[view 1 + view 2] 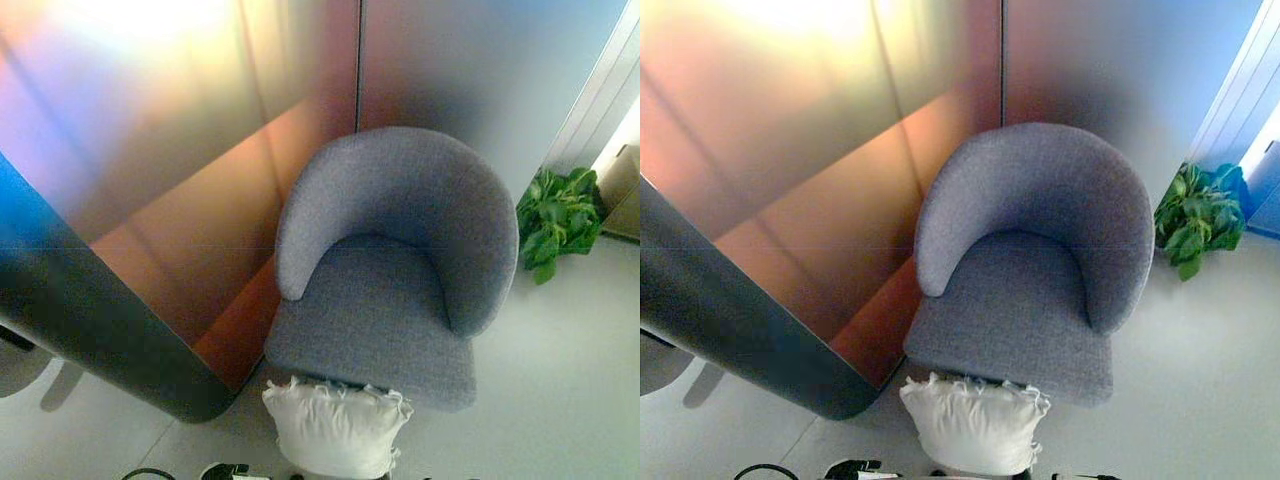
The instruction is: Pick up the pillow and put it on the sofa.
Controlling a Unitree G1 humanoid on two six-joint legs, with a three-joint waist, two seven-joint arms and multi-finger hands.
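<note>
A white frilled pillow (336, 428), its lower edge cut off, lies on the floor touching the front of the round-backed grey fabric sofa (400, 260). Both hands just show at the picture's lower edge, but finger state cannot be told. A leafy plant (558, 220) stands right.

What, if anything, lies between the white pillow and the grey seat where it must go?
Nothing visible does. The pillow sits at the front edge of the sofa, whose seat cushion is bare. The plant stands off to the right, out of the way.

Small dark-and-white parts (225, 470), lower edge
</note>
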